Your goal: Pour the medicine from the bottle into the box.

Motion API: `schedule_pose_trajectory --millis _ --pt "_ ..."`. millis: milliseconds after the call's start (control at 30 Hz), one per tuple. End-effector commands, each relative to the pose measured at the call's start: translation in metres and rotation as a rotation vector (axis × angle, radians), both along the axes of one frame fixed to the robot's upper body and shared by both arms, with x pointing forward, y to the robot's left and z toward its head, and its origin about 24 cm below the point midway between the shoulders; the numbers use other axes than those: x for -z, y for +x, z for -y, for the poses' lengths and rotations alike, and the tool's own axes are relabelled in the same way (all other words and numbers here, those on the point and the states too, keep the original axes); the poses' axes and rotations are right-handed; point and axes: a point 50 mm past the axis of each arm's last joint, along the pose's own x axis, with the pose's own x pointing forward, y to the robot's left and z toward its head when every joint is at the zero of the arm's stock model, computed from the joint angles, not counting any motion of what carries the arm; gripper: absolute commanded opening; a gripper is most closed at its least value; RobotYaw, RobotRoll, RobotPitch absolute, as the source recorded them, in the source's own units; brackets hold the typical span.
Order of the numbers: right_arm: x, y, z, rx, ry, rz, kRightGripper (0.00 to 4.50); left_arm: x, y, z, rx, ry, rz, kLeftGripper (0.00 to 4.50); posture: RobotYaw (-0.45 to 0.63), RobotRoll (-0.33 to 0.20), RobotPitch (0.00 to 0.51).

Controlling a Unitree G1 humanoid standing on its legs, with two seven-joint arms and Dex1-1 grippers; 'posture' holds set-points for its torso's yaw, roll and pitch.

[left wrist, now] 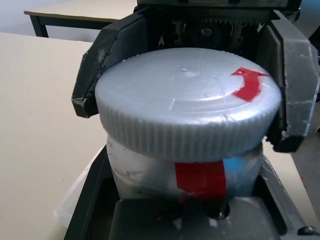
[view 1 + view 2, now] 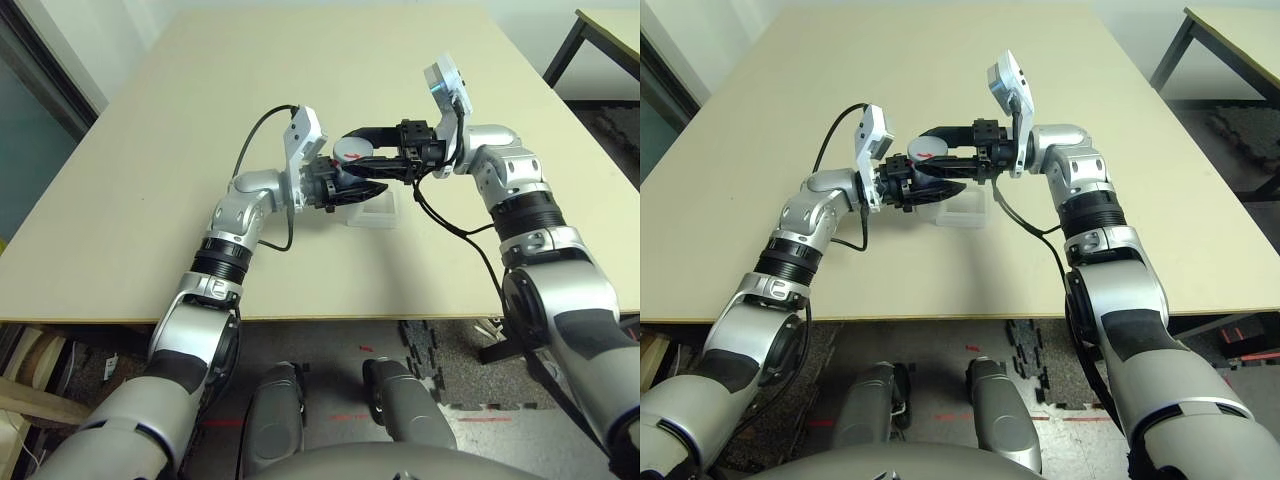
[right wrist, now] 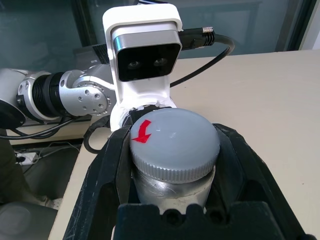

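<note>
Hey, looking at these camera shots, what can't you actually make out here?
- The medicine: the cap is on the bottle, so its contents are hidden.
- The box: in the eye views, both grippers cover most of it.
- The left gripper: in its wrist view, the bottle hides its fingertips.

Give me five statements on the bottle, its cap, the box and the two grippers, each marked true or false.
1. The cap is on the bottle. True.
2. The right gripper closes on the cap. True.
3. The bottle stands on the table. False: it is held in the air, between both grippers.
4. The left gripper is open and holds nothing. False: it grips the bottle's body.
5. The box lies on the table below the bottle. True.
</note>
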Motion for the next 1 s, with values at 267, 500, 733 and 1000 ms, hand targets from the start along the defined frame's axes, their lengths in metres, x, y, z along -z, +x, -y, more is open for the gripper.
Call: schedule_pose_trajectory --millis 267,500,733,1000 --pt "-0.022 -0.001 0.012 0.04 0.216 -0.066 2.6 0.001 -0.001 0.003 0.021 0.02 -0.002 2.65 -0.18 0.0 0.107" --pt "-0.031 0.001 0.031 0.149 0.31 -0.085 2.6 0.002 -0.001 0.003 0.015 0.015 -0.002 2.65 -0.18 0.0 0.111" --pt "-0.022 0.005 0.052 0.351 0.232 -0.059 2.6 0.003 -0.002 0.004 0.015 0.01 -0.004 2.65 -0.19 0.0 0.114" --pt "-0.01 0.003 0.083 0.585 0.112 -0.054 2.6 0.003 -0.001 0.003 0.012 0.009 -0.005 2.65 -0.19 0.0 0.115"
